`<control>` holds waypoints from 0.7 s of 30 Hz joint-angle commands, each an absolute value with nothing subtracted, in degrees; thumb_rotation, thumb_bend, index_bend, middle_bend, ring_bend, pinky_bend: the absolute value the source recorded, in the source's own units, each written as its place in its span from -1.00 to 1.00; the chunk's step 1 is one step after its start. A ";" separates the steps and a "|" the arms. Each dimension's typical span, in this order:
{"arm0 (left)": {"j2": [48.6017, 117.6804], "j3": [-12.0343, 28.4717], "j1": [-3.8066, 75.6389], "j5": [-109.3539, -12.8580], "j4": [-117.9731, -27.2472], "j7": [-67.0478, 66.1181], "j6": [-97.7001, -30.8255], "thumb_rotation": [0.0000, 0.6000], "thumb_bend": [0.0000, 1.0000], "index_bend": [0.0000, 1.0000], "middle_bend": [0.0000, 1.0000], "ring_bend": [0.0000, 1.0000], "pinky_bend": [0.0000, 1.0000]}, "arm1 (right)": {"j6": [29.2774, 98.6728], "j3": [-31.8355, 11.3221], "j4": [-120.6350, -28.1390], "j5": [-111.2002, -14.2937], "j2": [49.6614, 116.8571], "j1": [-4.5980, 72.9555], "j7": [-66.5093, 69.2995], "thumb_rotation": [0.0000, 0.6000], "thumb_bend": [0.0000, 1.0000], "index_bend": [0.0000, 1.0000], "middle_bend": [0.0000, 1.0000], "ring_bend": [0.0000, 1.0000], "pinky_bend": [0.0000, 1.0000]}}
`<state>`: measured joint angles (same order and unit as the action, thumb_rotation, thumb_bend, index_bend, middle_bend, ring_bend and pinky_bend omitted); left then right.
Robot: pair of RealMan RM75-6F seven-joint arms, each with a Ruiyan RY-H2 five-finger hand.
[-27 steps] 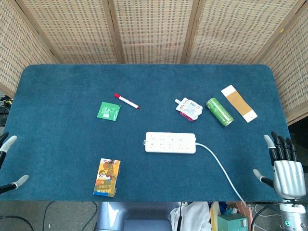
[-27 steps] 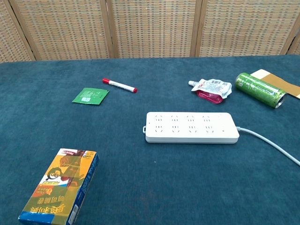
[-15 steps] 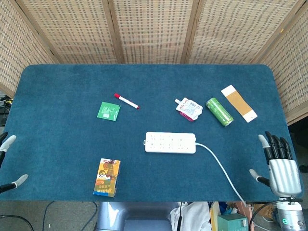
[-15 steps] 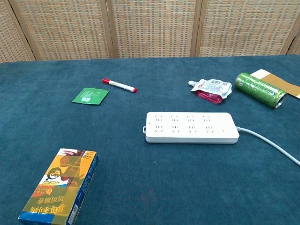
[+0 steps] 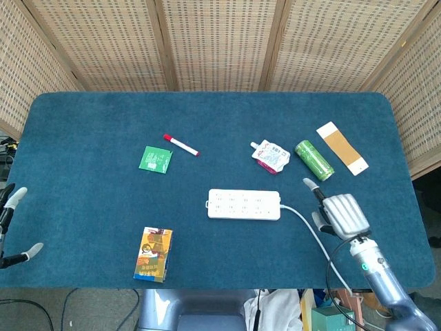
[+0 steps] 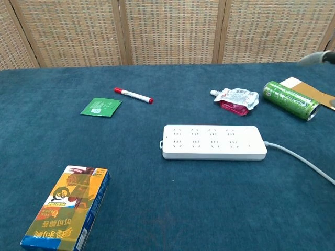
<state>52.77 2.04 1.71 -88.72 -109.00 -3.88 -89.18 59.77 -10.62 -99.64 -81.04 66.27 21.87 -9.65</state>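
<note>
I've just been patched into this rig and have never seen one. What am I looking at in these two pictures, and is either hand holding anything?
These are two cameras on a two-armed robot. The head view looks down on a blue table; the chest view looks across it from lower down.

The metal right hand hovers near the white power strip and its cable, holding nothing. Only fingertips of the left hand show at the table's left edge, also holding nothing.

On the table lie a snack box, a green packet, a red-capped marker, a drink pouch, a green can and a tan card.
</note>
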 commanded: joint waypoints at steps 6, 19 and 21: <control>52.82 2.65 2.53 -86.95 -109.28 -4.42 -87.79 1.00 -1.00 -1.00 -1.00 -1.00 -1.00 | 48.10 -10.66 -95.34 -67.97 72.94 31.48 -14.16 1.00 0.61 -0.51 0.86 0.87 1.00; 52.68 2.47 2.71 -87.04 -109.25 -4.16 -87.53 1.00 -1.00 -1.00 -1.00 -1.00 -1.00 | 49.46 -8.34 -94.32 -61.22 77.92 34.51 -21.12 1.00 0.62 -0.43 0.86 0.87 1.00; 52.74 2.49 2.71 -86.98 -109.26 -4.24 -87.58 1.00 -1.00 -1.00 -1.00 -1.00 -1.00 | 49.79 -8.18 -94.30 -60.73 78.55 34.88 -21.75 1.00 0.62 -0.43 0.86 0.87 1.00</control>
<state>52.74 2.49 2.72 -86.99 -109.26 -4.25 -87.57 49.54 -8.35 -94.36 -61.02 78.20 34.62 -21.40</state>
